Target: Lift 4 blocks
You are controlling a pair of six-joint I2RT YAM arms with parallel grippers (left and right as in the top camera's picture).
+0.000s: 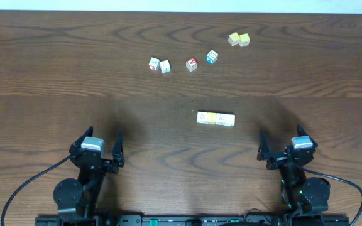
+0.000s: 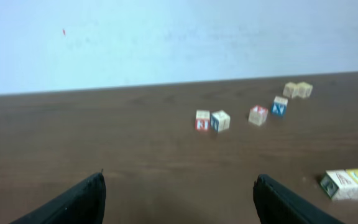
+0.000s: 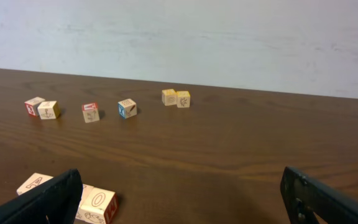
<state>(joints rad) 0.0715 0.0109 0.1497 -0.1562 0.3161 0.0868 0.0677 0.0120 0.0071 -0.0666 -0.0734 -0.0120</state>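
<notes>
Four blocks [image 1: 215, 118] lie in a touching row on the worktop [image 1: 55, 81], near its centre, somewhat closer to the right arm. None is lifted.

Left pincer [image 1: 98, 149]: fingers apart, empty, well clear of the row.

Right pincer [image 1: 285, 149]: fingers wide apart, empty, well clear of the row.

Beyond the row, well apart from it: a white pair [image 1: 159, 64], a red cube [image 1: 191, 64], a blue cube [image 1: 212, 57] and a yellow pair [image 1: 238, 39].
</notes>
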